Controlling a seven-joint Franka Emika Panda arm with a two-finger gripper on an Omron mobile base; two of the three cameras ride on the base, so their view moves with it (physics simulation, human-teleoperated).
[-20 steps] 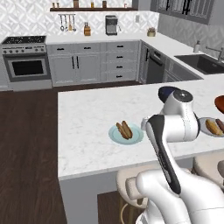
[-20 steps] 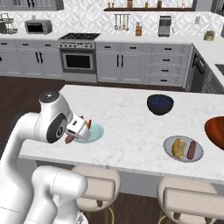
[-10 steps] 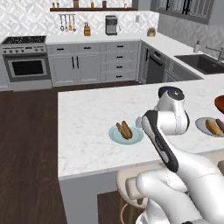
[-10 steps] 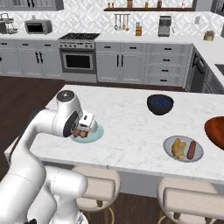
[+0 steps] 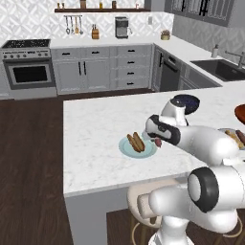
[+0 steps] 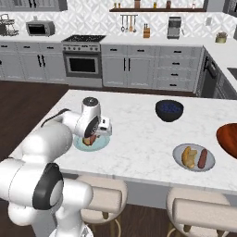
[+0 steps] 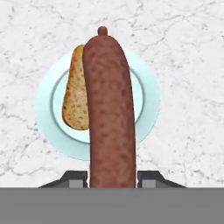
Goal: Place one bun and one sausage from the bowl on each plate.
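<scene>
Sausage (image 7: 109,109) clamped in pincer (image 7: 111,178) above teal plate (image 7: 148,122).

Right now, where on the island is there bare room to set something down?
Bare marble runs between the teal plate and the grey plate, in front of the dark blue bowl. The far left corner beyond the teal plate is free too. It is crowded at the right end, where the reddish-brown bowl sits beside the grey plate.
</scene>
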